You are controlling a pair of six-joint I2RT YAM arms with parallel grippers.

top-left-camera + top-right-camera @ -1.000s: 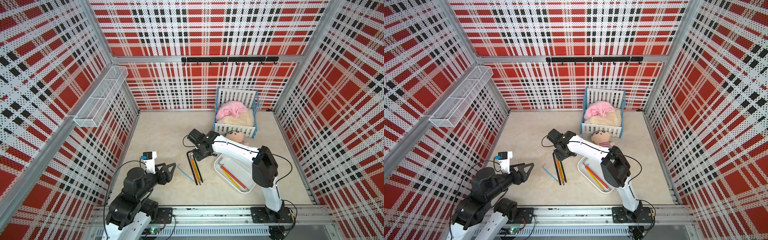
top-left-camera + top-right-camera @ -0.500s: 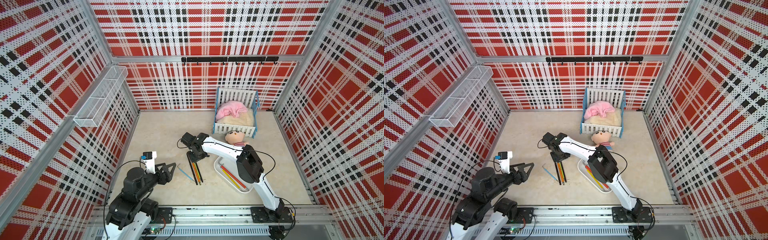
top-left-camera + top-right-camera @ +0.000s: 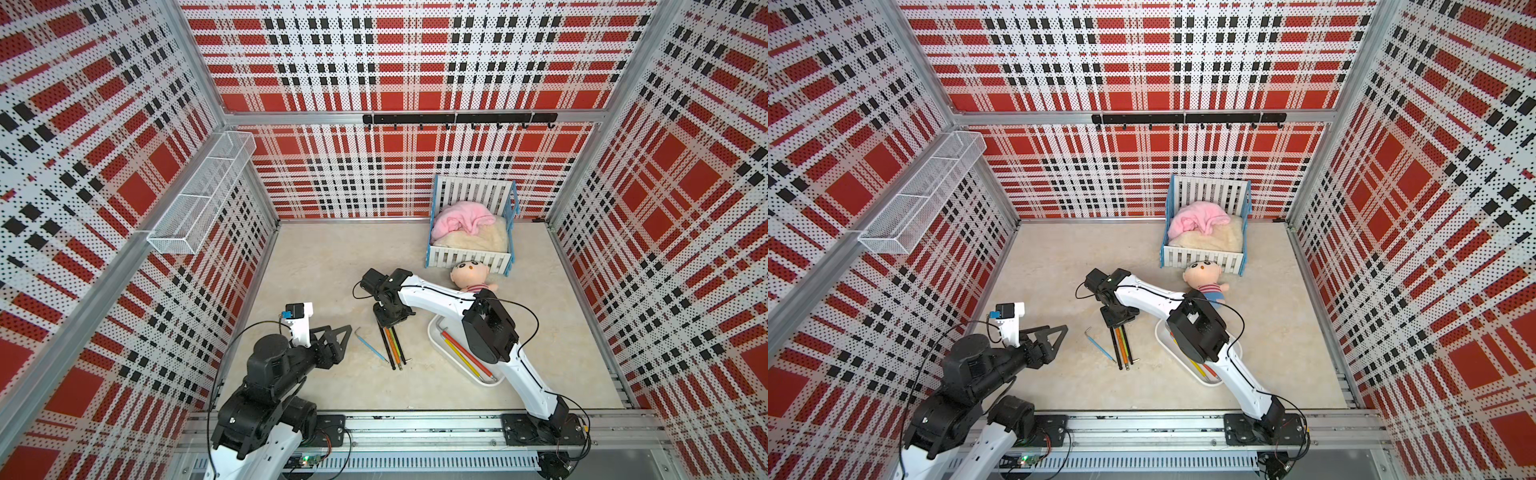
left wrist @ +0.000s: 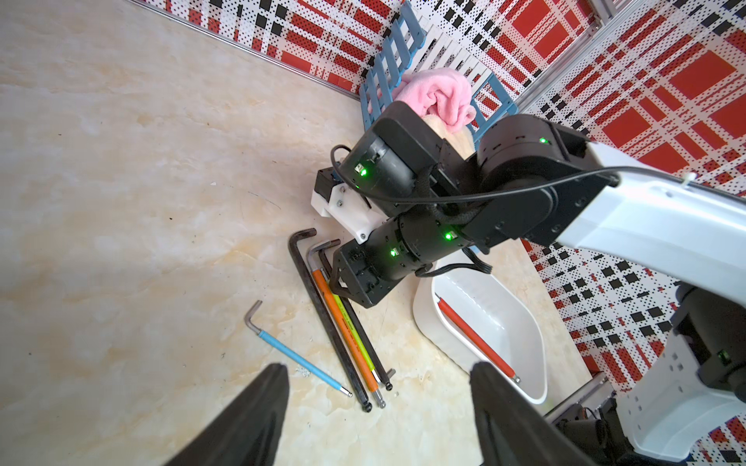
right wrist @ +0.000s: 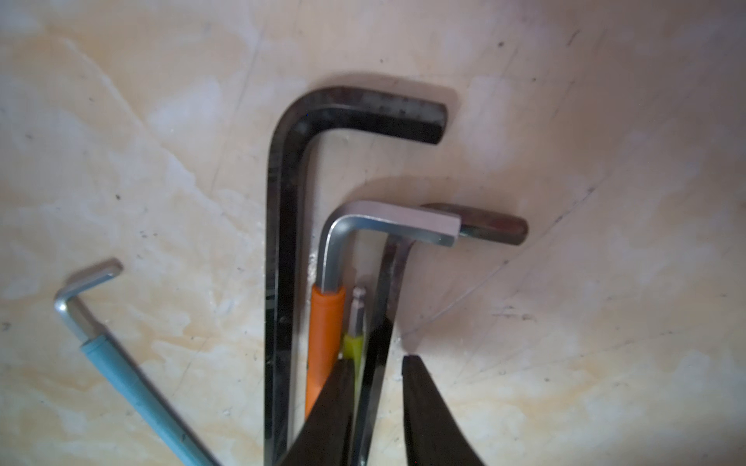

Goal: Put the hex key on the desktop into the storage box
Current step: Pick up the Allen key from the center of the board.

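Enclosure: red, black and white plaid perforated wall panels on three sides, aluminium frame posts. Black hook rail on back wall. White wire-mesh basket on left wall. White-slatted toy crib with blue ends at back edge of beige marble-patterned desktop. Even light.

Beige, marble-patterned worktop bordered by aluminium rails. By its far edge, toward the right corner, stands a white-slatted toy crib, with a doll lying just in front of it. Nearer the front edge lie a white storage box, four hex keys side by side near its left, and a blue-sleeved hex key just left of those.
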